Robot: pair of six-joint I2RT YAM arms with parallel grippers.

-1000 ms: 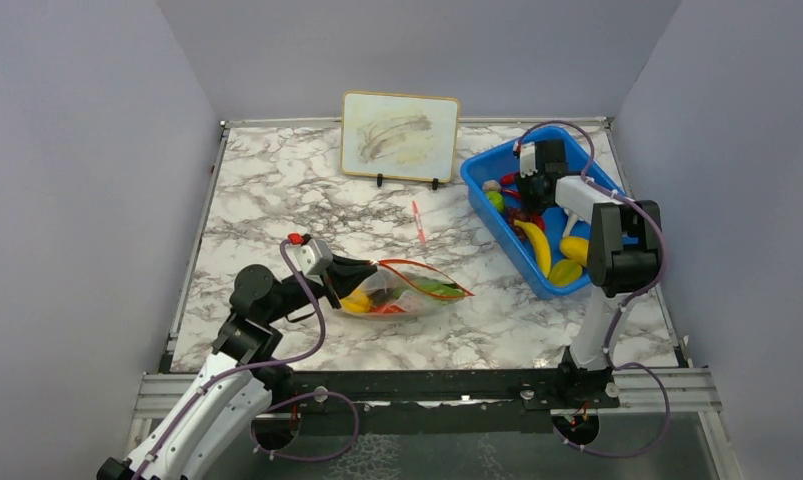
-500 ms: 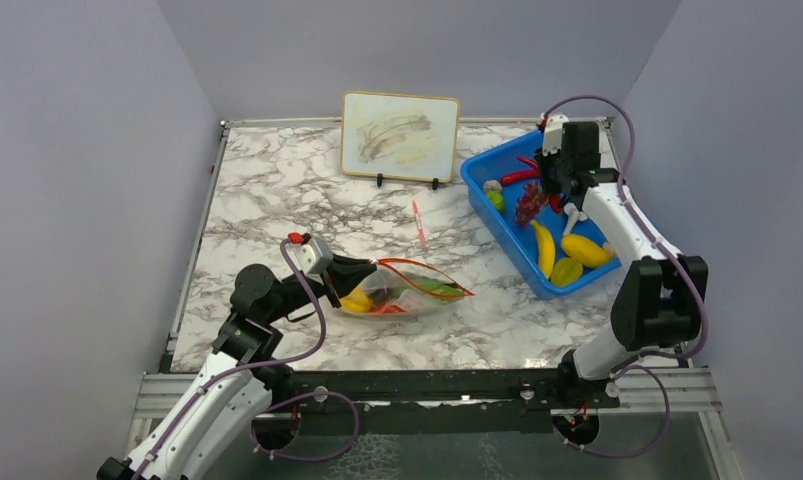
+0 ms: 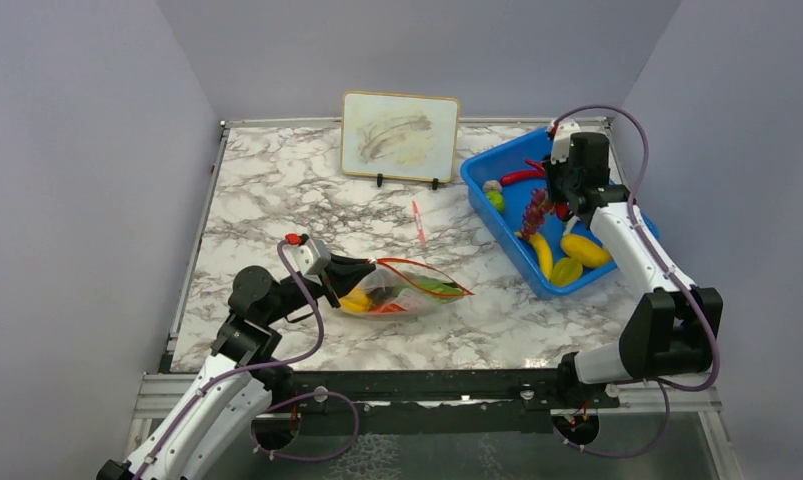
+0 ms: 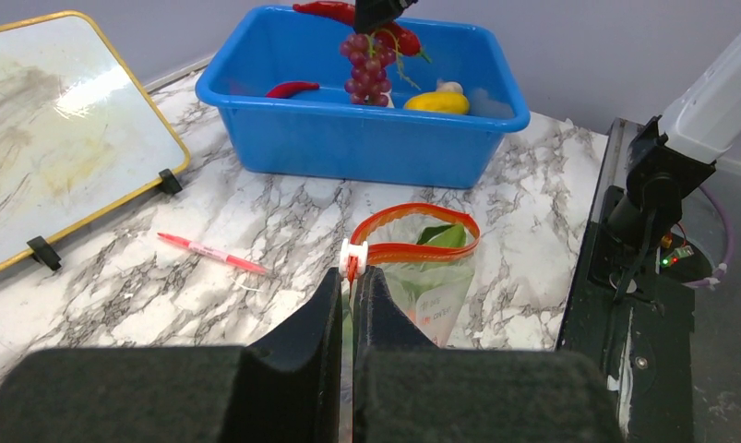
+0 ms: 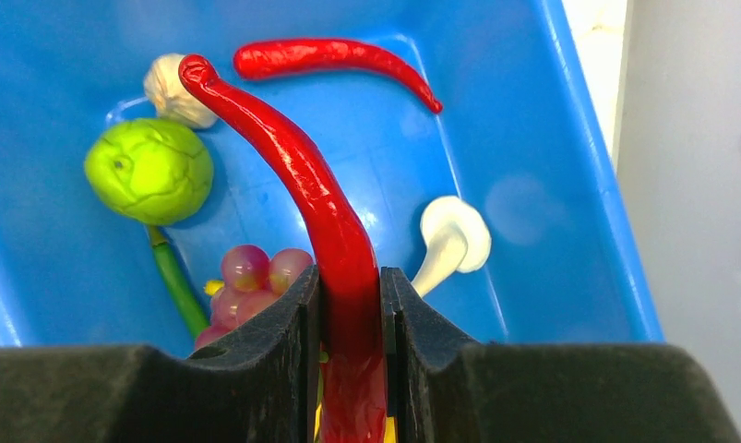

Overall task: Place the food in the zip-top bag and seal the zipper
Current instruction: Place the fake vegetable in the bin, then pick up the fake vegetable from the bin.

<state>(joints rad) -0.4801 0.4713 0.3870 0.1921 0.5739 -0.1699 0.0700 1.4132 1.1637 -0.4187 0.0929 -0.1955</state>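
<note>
The clear zip-top bag point(image 3: 409, 290) lies on the marble table and holds yellow, green and red food. Its red-orange zipper point(image 4: 426, 249) stands open in a loop. My left gripper point(image 4: 352, 275) is shut on the bag's mouth edge, just behind the white slider point(image 4: 355, 255); it also shows in the top view point(image 3: 370, 268). My right gripper point(image 5: 350, 277) is shut on a long red chili point(image 5: 292, 148) above the blue bin point(image 3: 497, 236). A purple grape bunch point(image 3: 534, 212) hangs beside the fingers.
In the bin lie a second red chili point(image 5: 339, 60), a green fruit point(image 5: 148, 171), a white mushroom point(image 5: 454, 240), garlic point(image 5: 168, 83), a banana point(image 3: 539, 250) and yellow pieces point(image 3: 584, 250). A red-and-white pen point(image 3: 418, 222) and a whiteboard point(image 3: 400, 137) stand behind the bag.
My right arm has risen out of the bin and swung back and right, bringing up the red chili with the grape bunch hanging along. The left gripper and bag have not moved.
</note>
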